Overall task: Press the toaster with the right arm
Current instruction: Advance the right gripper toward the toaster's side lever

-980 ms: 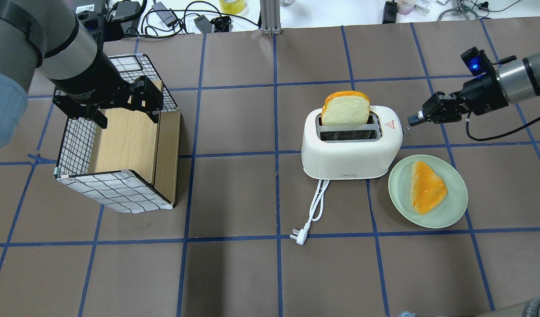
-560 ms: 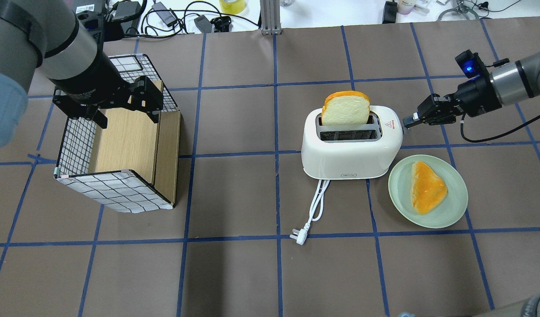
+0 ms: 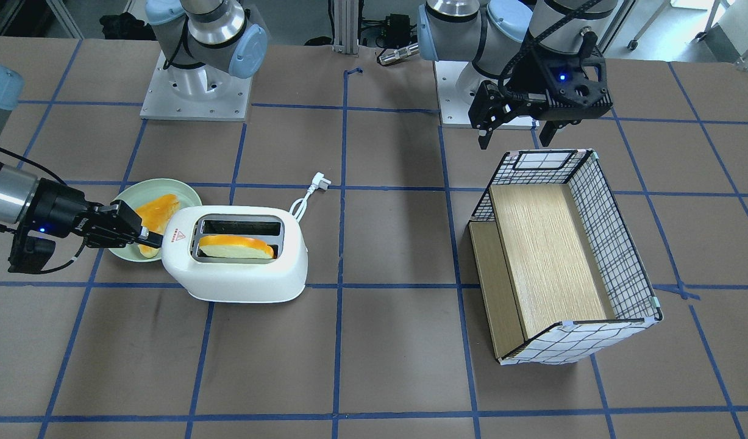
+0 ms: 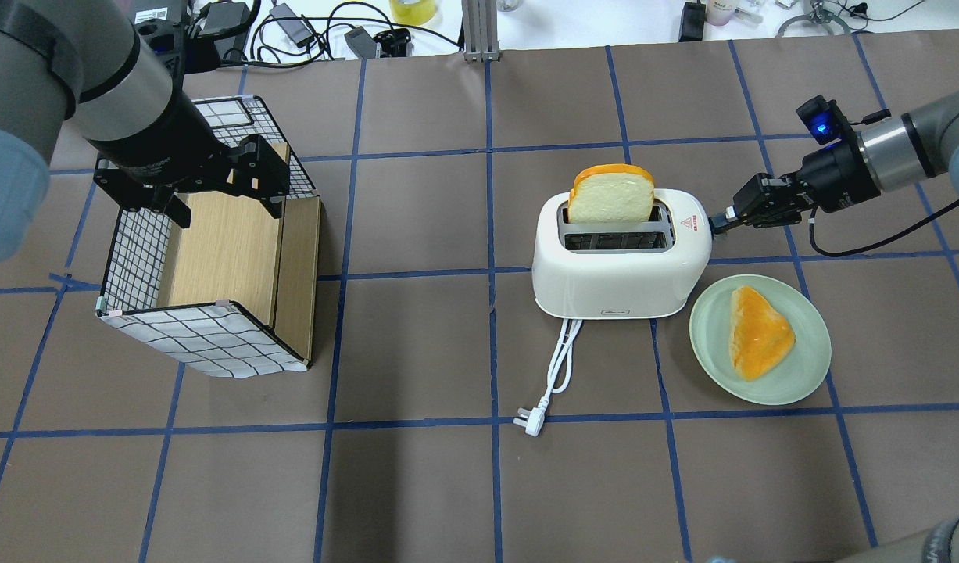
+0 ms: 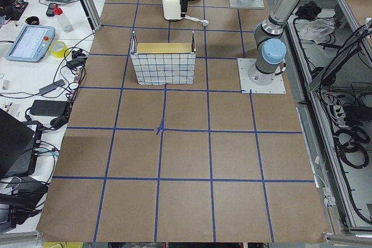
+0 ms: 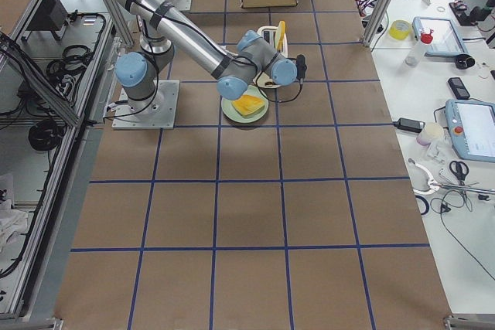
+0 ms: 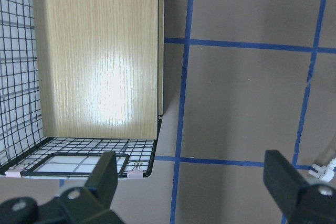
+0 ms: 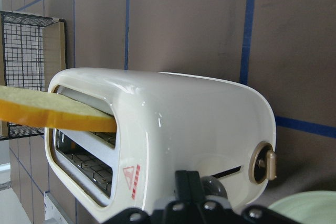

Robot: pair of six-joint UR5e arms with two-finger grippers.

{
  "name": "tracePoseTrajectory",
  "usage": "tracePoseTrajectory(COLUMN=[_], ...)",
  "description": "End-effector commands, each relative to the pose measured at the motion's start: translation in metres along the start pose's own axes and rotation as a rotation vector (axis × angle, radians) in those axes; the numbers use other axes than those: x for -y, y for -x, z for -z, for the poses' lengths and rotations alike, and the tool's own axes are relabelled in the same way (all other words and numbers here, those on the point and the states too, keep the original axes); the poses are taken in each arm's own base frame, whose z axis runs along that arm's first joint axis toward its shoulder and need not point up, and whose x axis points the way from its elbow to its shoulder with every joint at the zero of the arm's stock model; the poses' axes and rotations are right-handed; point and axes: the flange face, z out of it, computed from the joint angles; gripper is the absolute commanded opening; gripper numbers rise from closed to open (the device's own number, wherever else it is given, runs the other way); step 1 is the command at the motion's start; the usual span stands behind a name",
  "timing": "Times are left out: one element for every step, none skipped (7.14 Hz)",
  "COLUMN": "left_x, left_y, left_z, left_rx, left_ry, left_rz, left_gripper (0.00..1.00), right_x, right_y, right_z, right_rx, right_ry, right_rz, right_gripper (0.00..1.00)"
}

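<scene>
The white two-slot toaster (image 4: 612, 277) stands at table centre-right with a slice of bread (image 4: 610, 195) upright in its far slot. My right gripper (image 4: 719, 224) is shut, and its tips rest against the toaster's right end, just below the red triangle label. In the right wrist view the closed fingers (image 8: 188, 182) sit at the grey lever (image 8: 214, 187) on the toaster's end (image 8: 184, 124). In the front view the gripper (image 3: 154, 239) touches the toaster (image 3: 239, 277). My left gripper (image 4: 225, 205) is open and empty over the basket.
A pale green plate (image 4: 706, 328) with a second bread piece (image 4: 756, 332) lies right in front of my right gripper. The toaster's white cord and plug (image 4: 532, 422) trail toward the near side. A wire basket with wooden panels (image 4: 213, 274) stands at the left.
My right gripper has moved left and reached the toaster's end. The toaster has shifted slightly left. The left arm has not moved.
</scene>
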Motion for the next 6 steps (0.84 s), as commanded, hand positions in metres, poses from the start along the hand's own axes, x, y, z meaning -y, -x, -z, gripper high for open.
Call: tracePoseTrajectory(left_x=[0.0, 0.0, 0.0, 0.0, 0.0, 0.0], left_y=[0.0, 0.0, 0.0, 0.0, 0.0, 0.0], left_z=[0.0, 0.0, -0.001, 0.0, 0.0, 0.0], left_rx=[0.001, 0.001, 0.001, 0.001, 0.001, 0.001], left_ry=[0.0, 0.0, 0.001, 0.0, 0.0, 0.0], left_rz=[0.0, 0.0, 0.0, 0.0, 0.0, 0.0], left_gripper=[1.0, 1.0, 1.0, 1.0, 1.0, 1.0], right_x=[-0.002, -0.002, -0.003, -0.003, -0.004, -0.005], right_y=[-0.006, -0.009, -0.019, -0.021, -0.026, -0.033], right_z=[-0.001, -0.002, -0.005, -0.006, -0.008, -0.012], right_rx=[-0.032, -0.046, -0.083, -0.094, -0.109, -0.114], right_ry=[0.028, 0.034, 0.067, 0.077, 0.096, 0.113], right_rz=[0.004, 0.008, 0.008, 0.008, 0.0, -0.007], right_gripper=[0.0, 0.0, 0.0, 0.0, 0.0, 0.0])
